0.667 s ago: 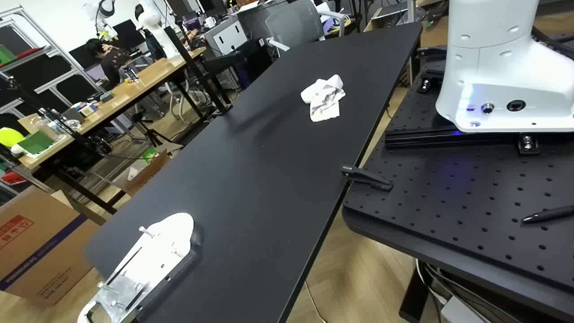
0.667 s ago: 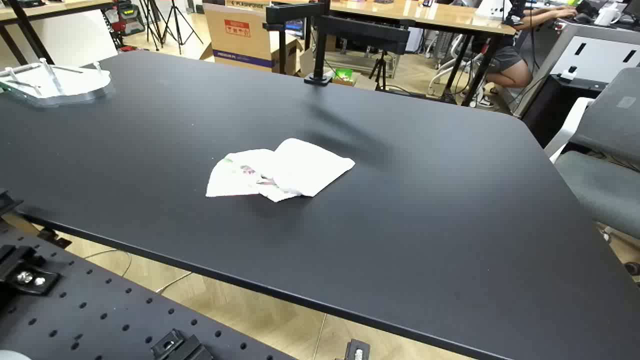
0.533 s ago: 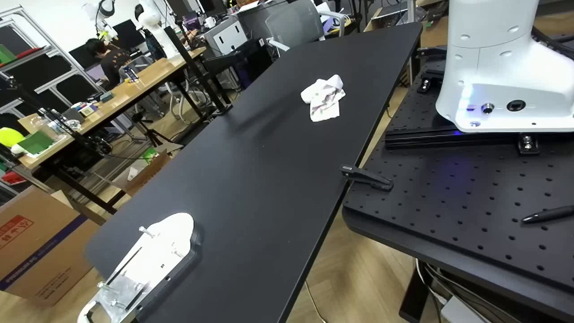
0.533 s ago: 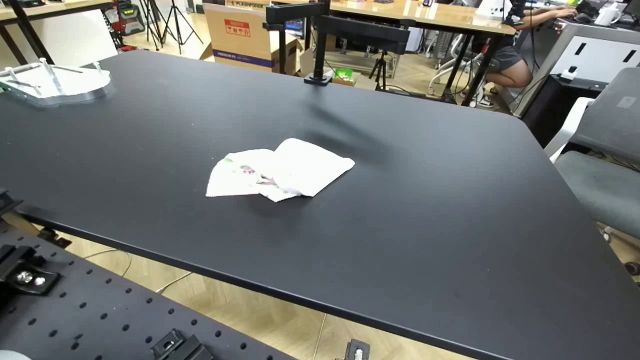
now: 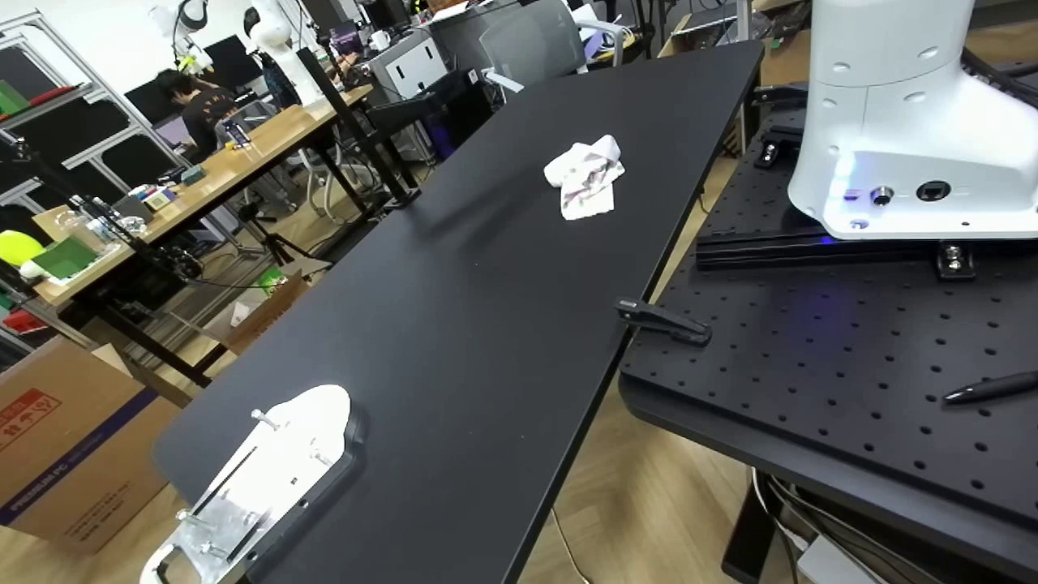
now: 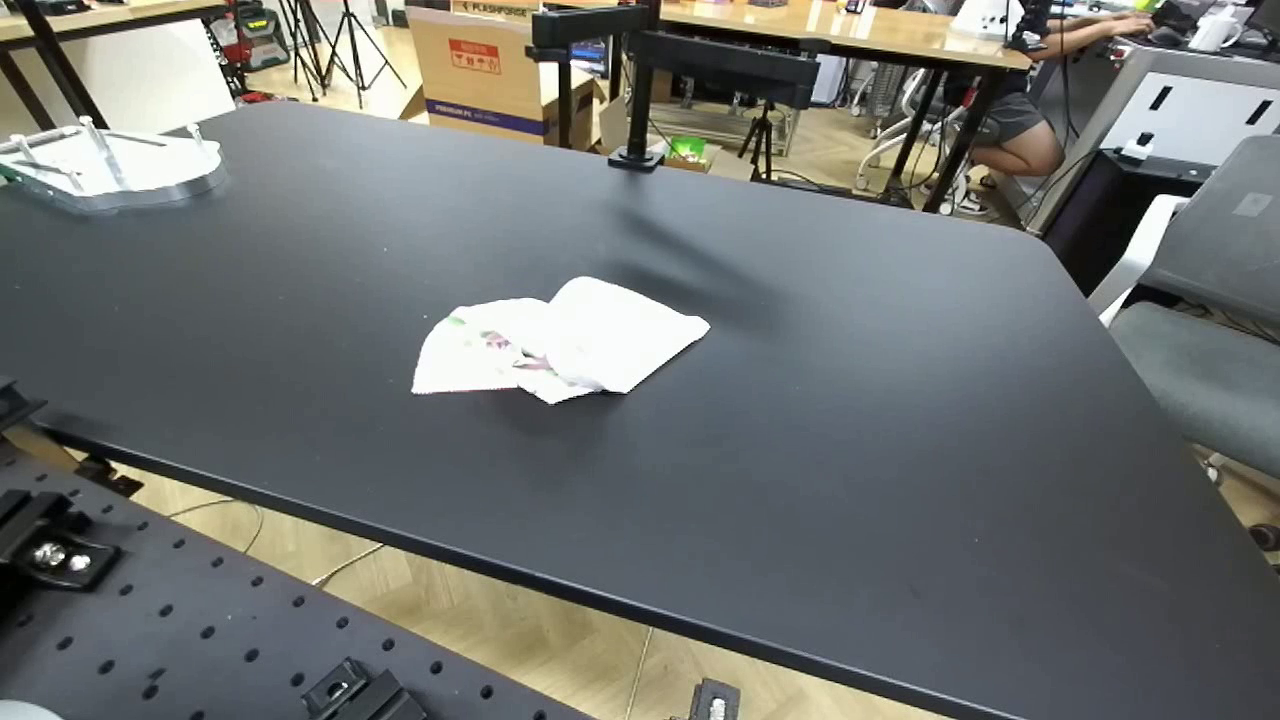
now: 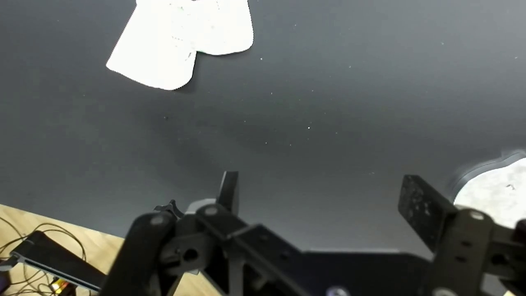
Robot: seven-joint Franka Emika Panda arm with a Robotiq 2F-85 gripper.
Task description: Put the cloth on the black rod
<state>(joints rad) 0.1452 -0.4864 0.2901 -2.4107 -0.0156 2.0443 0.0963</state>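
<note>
A crumpled white cloth with a small floral print lies on the black table in both exterior views (image 5: 585,174) (image 6: 610,335). It also shows at the top left of the wrist view (image 7: 176,37), partly cut off. A black rod stands upright at the table's edge with black bars reaching sideways near its top, in both exterior views (image 5: 350,122) (image 6: 640,100). The rod is out of the wrist view. My gripper (image 7: 320,176) is open and empty above the table, apart from the cloth. The gripper is outside both exterior views.
A white metal plate with upright pegs lies at one end of the table (image 5: 280,454) (image 6: 130,170) (image 7: 493,193). A black clamp (image 5: 663,319) bridges the table edge and the perforated base (image 5: 811,341). A grey chair (image 6: 1200,300) stands beside the table.
</note>
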